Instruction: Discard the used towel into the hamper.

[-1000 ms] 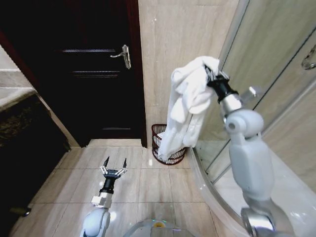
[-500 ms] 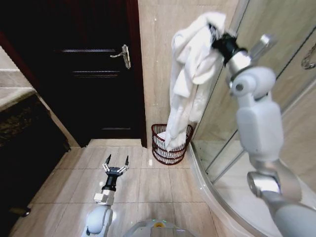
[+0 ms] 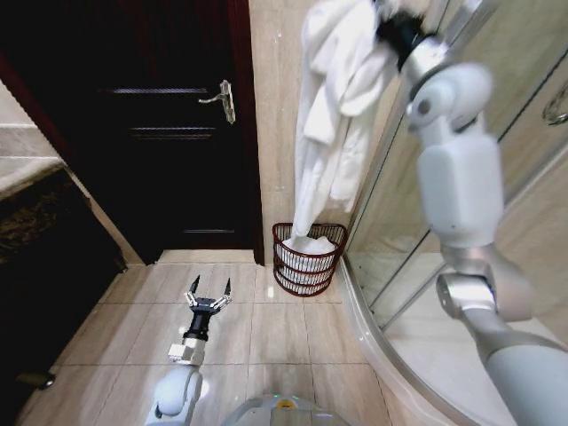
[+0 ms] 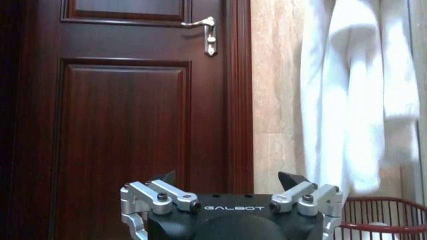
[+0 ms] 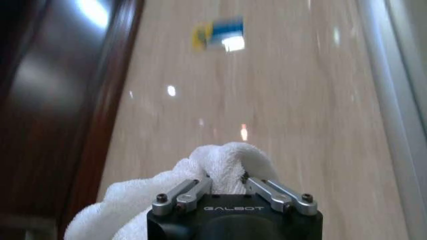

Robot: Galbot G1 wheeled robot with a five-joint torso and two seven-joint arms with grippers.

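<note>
One white towel (image 3: 333, 115) hangs from the right gripper (image 5: 227, 182), whose fingers clamp it high above the hamper (image 3: 306, 259) on the floor by the wall; the left gripper (image 3: 209, 295) hovers low, fingers spread.

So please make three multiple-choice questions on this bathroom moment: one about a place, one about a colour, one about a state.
1. Where does the hamper stand?
A. in the corner between door and shower glass
B. on a counter
C. inside the shower

2. What colour is the towel?
A. blue
B. white
C. grey

3. What state is the left end effector in?
A. shut on the towel
B. shut on nothing
C. open, empty

Answers:
1 A, it sits on the floor tiles by the wall.
2 B, the cloth is white, hanging from the raised right end effector.
3 C, its fingers are spread, low over the floor.
</note>
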